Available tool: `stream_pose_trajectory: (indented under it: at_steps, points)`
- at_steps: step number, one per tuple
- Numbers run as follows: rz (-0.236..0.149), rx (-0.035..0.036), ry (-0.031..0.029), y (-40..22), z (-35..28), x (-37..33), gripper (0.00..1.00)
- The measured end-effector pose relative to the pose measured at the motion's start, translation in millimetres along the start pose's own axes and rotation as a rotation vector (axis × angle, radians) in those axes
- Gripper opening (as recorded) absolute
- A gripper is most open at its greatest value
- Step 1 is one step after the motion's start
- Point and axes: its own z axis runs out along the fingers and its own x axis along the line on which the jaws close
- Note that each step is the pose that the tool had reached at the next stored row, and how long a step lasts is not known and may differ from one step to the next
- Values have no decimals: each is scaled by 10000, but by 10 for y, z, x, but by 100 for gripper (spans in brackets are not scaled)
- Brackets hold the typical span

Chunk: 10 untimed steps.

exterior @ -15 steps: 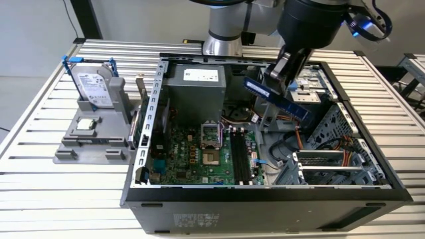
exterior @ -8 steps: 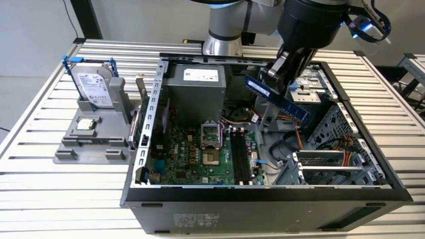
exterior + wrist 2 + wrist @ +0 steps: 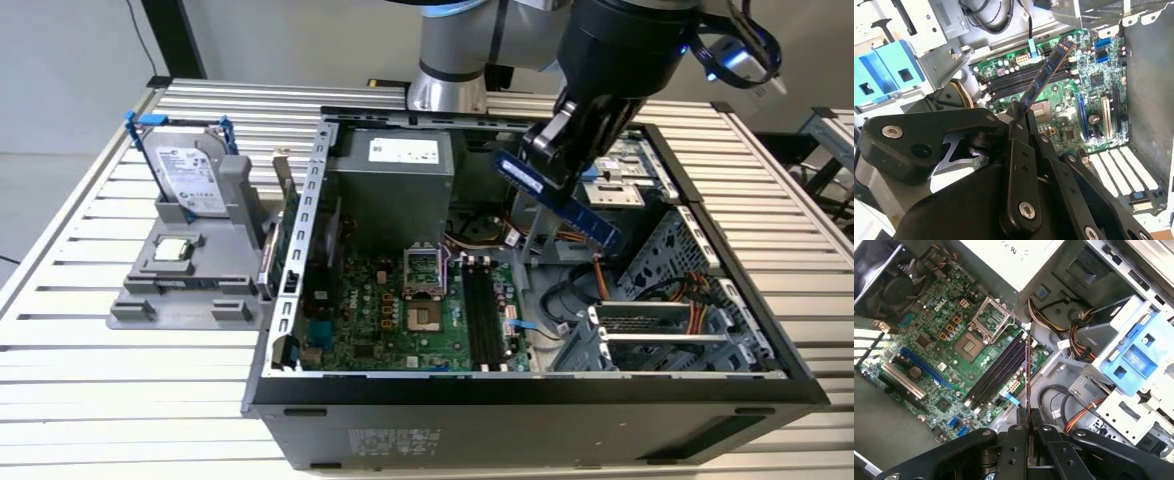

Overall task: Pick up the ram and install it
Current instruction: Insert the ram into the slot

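The pincer (image 3: 538, 160) is clamped near the middle of the ram (image 3: 587, 215), a thin blue-green stick, and holds it in the air over the open computer case (image 3: 534, 385), touching nothing inside. Gripping it near the middle leaves both ends free, which I judge suits a part that has to go edge-first into a narrow slot. The exterior view gives height and tilt: the stick slopes down toward the exterior view's right, well above the black memory slots (image 3: 483, 315) on the motherboard (image 3: 380, 320). It also takes in the table (image 3: 80, 390) and the grey holder (image 3: 187, 300) beside the case, where the hard drive (image 3: 180, 170) and the small square processor (image 3: 171, 250) sit out of the arm's way. The first wrist view looks along the stick's edge, so the ram (image 3: 1027, 375) reads as a thin line near the slots (image 3: 999, 370), set at a slant to their run, a fair check on alignment. In the second wrist view the ram (image 3: 1049, 72) turns its broad face, crossing the slots at a slant. The slots look empty, so the installing is not yet done.
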Motion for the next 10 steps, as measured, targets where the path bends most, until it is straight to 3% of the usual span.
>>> stream_pose_trajectory:
  at_steps: [10]
  points:
    - [1115, 32, -26, 0, 0, 0, 0]
